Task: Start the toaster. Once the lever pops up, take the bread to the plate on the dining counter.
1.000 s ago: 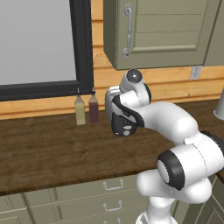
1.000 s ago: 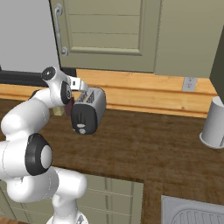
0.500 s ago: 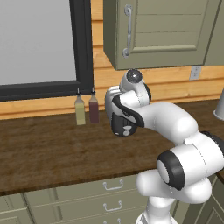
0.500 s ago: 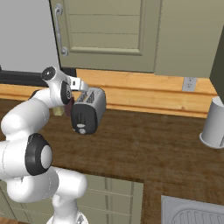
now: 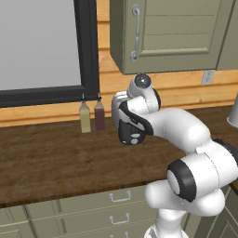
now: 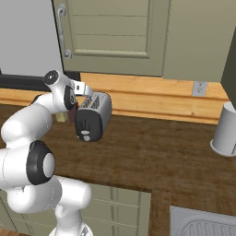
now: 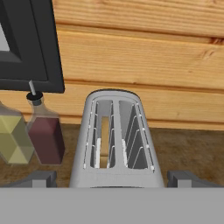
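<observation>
tool [image 7: 112, 183] hangs wide open over the shiny silver two-slot toaster [image 7: 114, 140], fingertips [image 7: 37, 178] either side. next it should find the small pale grey lever [image 6: 85, 133] on the black end panel and push straight down its track.

counter: dark brown wood-grain top [image 6: 152, 152], handled drawer fronts below, wood-plank wall behind
toaster [image 6: 93, 116]: stands on counter, black end panel facing the base, near the wall
yellow-green bottle [image 5: 84, 118]: on counter at 9 o'clock of toaster
dark red bottle [image 5: 99, 115]: just beside the yellow-green one, between it and toaster
grey canister [image 6: 226, 130]: on counter, far 3 o'clock of toaster, well apart
</observation>
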